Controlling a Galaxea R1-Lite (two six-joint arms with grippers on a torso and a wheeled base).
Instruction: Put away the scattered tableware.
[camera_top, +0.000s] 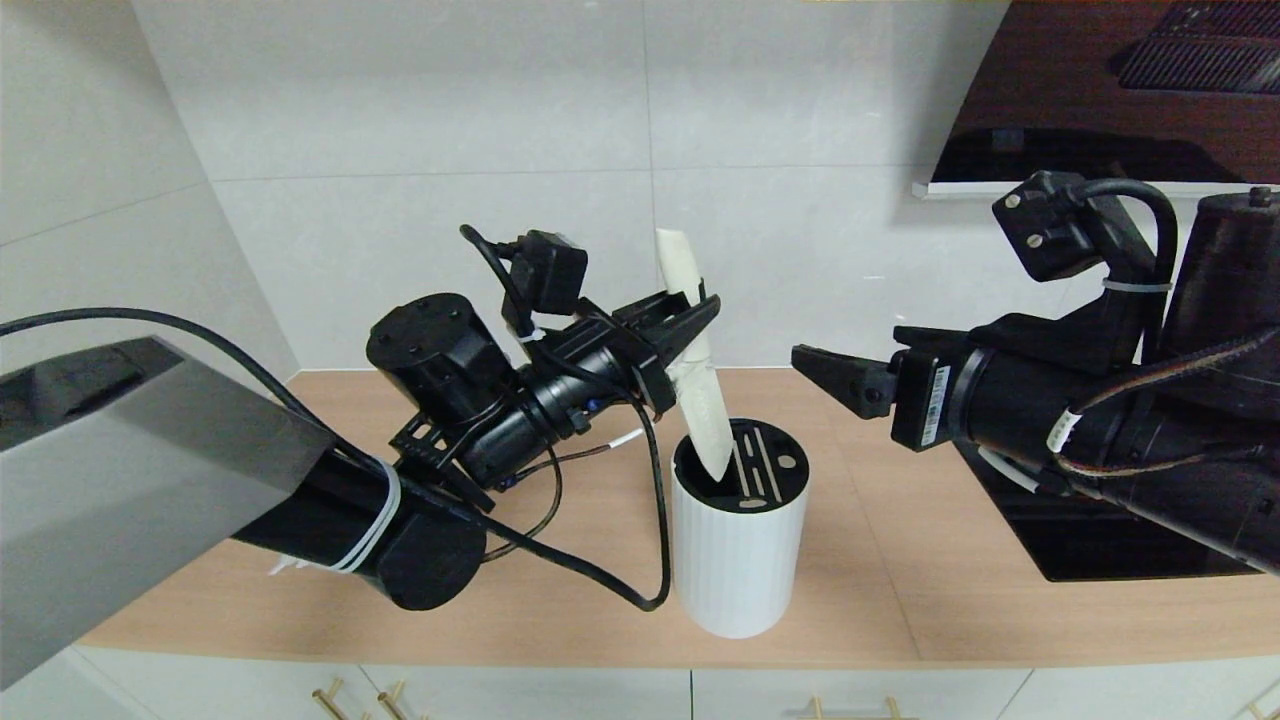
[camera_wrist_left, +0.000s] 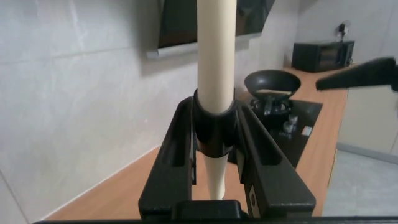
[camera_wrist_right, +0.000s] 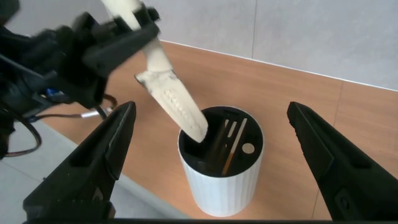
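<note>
My left gripper (camera_top: 688, 322) is shut on the handle of a cream-white knife (camera_top: 703, 400), gripping it just above the blade. The knife is tilted, with its point down inside the large opening of a white ribbed holder (camera_top: 738, 555) on the wooden counter. The left wrist view has the handle (camera_wrist_left: 216, 56) running up between the fingers (camera_wrist_left: 180, 143). From the right wrist view the blade (camera_wrist_right: 177, 106) dips into the holder (camera_wrist_right: 219, 183), whose black top has narrow slots. My right gripper (camera_wrist_right: 211, 106) hangs open above and to the right of the holder, holding nothing.
A black cooktop (camera_top: 1085, 545) lies on the counter to the right, with a dark pan (camera_wrist_left: 272, 81) on it and a microwave (camera_wrist_left: 323, 55) beyond. A range hood (camera_top: 1100, 90) hangs above. Tiled wall stands close behind the holder; the counter's front edge (camera_top: 500, 655) is near.
</note>
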